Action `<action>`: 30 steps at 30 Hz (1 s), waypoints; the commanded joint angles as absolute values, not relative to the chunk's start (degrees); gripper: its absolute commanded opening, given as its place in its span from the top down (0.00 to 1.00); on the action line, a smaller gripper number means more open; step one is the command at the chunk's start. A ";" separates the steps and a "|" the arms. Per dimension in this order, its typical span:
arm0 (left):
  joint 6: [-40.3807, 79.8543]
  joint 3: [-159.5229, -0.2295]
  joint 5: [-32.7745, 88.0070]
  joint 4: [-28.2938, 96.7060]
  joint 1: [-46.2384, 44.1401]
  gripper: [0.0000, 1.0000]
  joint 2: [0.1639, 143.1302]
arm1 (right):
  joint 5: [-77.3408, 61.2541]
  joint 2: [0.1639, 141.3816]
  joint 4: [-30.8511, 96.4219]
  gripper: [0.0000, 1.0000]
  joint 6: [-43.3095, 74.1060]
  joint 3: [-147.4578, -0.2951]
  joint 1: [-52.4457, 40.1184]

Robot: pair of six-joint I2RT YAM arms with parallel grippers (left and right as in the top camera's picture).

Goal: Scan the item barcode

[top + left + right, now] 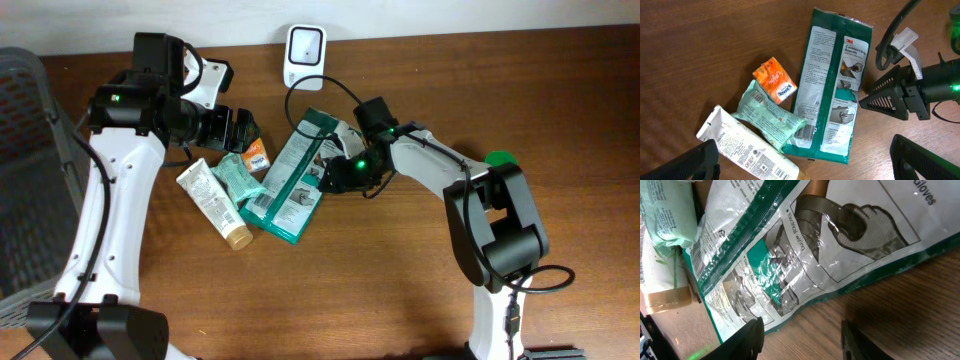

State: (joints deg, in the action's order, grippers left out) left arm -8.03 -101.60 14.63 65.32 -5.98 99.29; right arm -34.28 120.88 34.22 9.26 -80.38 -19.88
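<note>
The 3M glove packet [295, 175] lay flat on the table [420, 290], barcode side up, so the right claw [325, 180] waited half-parted and empty at its edge, seemingly to grasp it, while the left claw [240, 128] hung wide apart beside it.

The table [420, 300] is seen from straight above by the overhead cam, far off. The left wrist cam is pointed down, at mid distance. The right wrist cam is held low, very close, faced approx. 9 o'clock. The glove pack [295, 185] is shared by all 3 views.

glove packet [790, 255] beside parted claw [802, 339]
</note>
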 commanded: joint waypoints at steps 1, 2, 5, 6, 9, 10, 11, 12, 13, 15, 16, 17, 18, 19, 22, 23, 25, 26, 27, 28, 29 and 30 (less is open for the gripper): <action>-8.71 -102.56 15.25 65.23 -5.82 0.01 99.31 | -33.76 121.34 34.26 0.52 9.32 -79.92 -20.23; -8.71 -102.56 15.25 65.23 -5.82 0.01 99.31 | -33.78 121.34 34.26 0.52 9.32 -79.92 -20.23; -8.71 -102.56 15.25 65.23 -5.82 0.01 99.33 | -33.78 121.34 34.28 0.52 9.32 -79.92 -20.23; -8.71 -102.56 15.25 65.23 -5.82 0.01 99.33 | -33.78 121.34 34.28 0.52 9.32 -79.92 -20.23; -8.71 -102.56 15.25 65.23 -5.82 0.01 99.31 | -33.78 121.34 34.26 0.52 9.32 -79.92 -20.23; -8.71 -102.56 15.25 65.23 -5.82 0.01 99.31 | -33.78 121.34 34.26 0.52 9.32 -79.92 -20.23; -8.71 -102.56 15.25 65.23 -5.82 0.01 99.33 | -33.78 121.34 34.26 0.52 9.32 -79.92 -20.23; -8.71 -102.56 15.25 65.23 -5.82 0.01 99.31 | -33.78 121.34 34.24 0.52 9.34 -79.92 -20.23; -8.71 -102.56 15.25 65.23 -5.82 0.01 99.31 | -33.78 121.34 34.24 0.52 9.34 -79.92 -20.23; -8.71 -102.56 15.27 64.82 -5.82 0.01 99.31 | -33.78 121.34 34.24 0.52 9.37 -79.92 -20.23; -8.71 -102.56 15.27 64.86 -5.82 0.01 99.31 | -33.80 121.34 34.24 0.52 9.37 -79.92 -20.23; -8.71 -102.56 15.27 64.97 -5.82 0.01 99.31 | -33.82 121.34 34.22 0.52 9.67 -79.92 -20.23; -8.71 -102.56 15.27 65.04 -5.85 0.01 99.31 | -33.85 121.34 34.04 0.52 10.37 -79.92 -20.23; -8.71 -102.56 15.25 64.99 -5.82 0.01 99.31 | -34.11 121.34 33.61 0.52 11.99 -79.92 -20.23; -8.71 -102.56 15.00 63.42 -5.82 0.01 99.31 | -37.19 121.34 32.56 0.52 13.19 -81.34 -20.25; -8.69 -102.48 12.01 62.33 -5.82 0.01 99.42 | -37.50 121.30 32.73 0.52 13.65 -83.00 -20.25; -8.21 -102.48 6.13 61.49 -5.80 0.03 99.53 | -37.54 121.08 32.75 0.53 15.84 -85.84 -20.25; -6.02 -102.48 2.94 60.93 -5.43 0.08 99.53 | -37.50 121.01 32.69 0.54 17.08 -87.31 -20.25; -3.18 -102.45 0.25 60.03 -4.58 0.25 99.61 | -37.50 121.01 32.25 0.57 18.90 -88.90 -20.25; -2.76 -102.41 0.03 59.09 -3.57 0.48 99.66 | -37.47 121.01 31.57 0.59 20.73 -90.11 -20.25; -2.81 -102.13 0.10 58.22 -3.07 0.56 99.83 | -37.47 121.01 30.72 0.60 22.00 -90.56 -20.25; -2.83 -101.82 0.21 57.41 -2.74 0.62 100.29 | -37.43 121.01 29.54 0.61 23.31 -90.56 -20.27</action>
State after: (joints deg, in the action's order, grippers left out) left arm -5.06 -101.58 4.27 59.18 -4.73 99.31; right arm -36.47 121.03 31.18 18.28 -88.62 -19.88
